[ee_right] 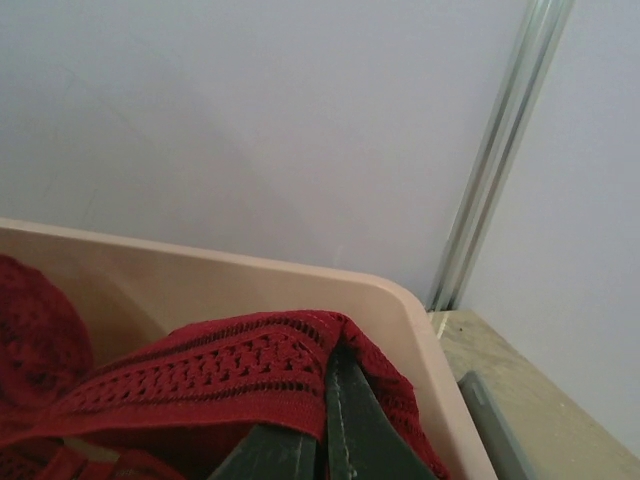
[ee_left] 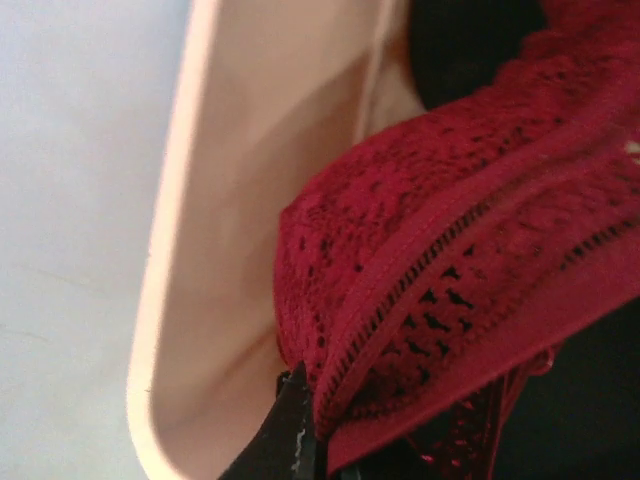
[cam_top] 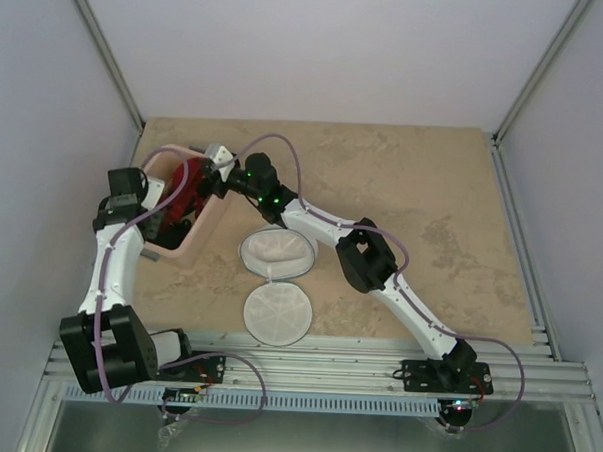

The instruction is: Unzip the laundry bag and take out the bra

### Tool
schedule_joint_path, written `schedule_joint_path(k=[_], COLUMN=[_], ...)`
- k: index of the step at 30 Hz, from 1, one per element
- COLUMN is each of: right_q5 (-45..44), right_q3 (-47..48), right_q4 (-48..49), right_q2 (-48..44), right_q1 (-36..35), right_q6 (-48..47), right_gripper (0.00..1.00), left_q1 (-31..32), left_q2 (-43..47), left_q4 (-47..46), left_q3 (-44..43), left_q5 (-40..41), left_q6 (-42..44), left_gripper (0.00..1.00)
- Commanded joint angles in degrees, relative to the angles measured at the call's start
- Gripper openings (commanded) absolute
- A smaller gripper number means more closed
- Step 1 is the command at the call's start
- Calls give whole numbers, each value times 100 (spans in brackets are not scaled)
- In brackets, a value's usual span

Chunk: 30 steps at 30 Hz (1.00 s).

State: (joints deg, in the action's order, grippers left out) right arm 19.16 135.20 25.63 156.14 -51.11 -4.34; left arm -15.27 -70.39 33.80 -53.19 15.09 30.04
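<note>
Two robot arms meet over a pink bin [cam_top: 207,230] at the far left of the table [cam_top: 423,191]. Both are clamped on the red lace bra [ee_left: 450,250], which sits inside the bin. The left fingers [ee_left: 292,440] are shut on a lower hem, and the right fingers [ee_right: 345,440] are pinched together on a strap-like band near the bin's far corner.

The laundry bag [cam_top: 277,253] lies unzipped and apart from them on the table, its round lid [cam_top: 276,315] folded flat toward the arms.

The danger is in the double grip. If the arms pull in different directions, the lace may stretch or tear between them. A lift close to the wall could hook the fabric on the bin's rim and tip the bin. A dark patch [ee_left: 470,50] shows beside the bra, possibly another garment, and it cannot be told whether it is caught in the grip.

The left arm reaches forward from its base, its wrist bent over the bin's near end. The right arm stretches diagonally across the table, passing above the bag.
</note>
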Motion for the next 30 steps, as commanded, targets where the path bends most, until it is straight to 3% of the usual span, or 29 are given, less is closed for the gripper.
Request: schedule_joint_path(k=[1, 5, 6, 10, 13, 17, 24, 30], right_q5=[-72, -98, -92, -121, -114, -104, -79, 21], right_q3=[69, 78, 82, 52, 55, 27, -115, -303], right_q4=[56, 38, 24, -5, -5, -30, -43, -62], right_q2=[85, 148, 153, 154, 145, 129, 62, -64], right_q1=[-31, -30, -26, -30, -25, -29, -30, -29], right_q6=[-146, -137, -137, -167, -189, -207, -217, -213], right_gripper=[1, 0, 1, 1, 1, 0, 0, 0], left_q1=[48, 86, 89, 90, 90, 86, 88, 87], left_q2=[339, 396, 423, 473, 491, 431, -769, -1442], left_q4=[771, 1230, 1412, 2461, 2920, 2693, 1652, 547], left_q3=[-29, -21, -89, -632, -1043, -1469, -2541, -2452], left_q5=[-690, -900, -1064, -1848, -2180, -2249, -2789, -4536], left_q6=[598, 902, 982, 1448, 1770, 1438, -583, -196], left_gripper=[6, 16, 24, 71, 92, 98, 82, 95])
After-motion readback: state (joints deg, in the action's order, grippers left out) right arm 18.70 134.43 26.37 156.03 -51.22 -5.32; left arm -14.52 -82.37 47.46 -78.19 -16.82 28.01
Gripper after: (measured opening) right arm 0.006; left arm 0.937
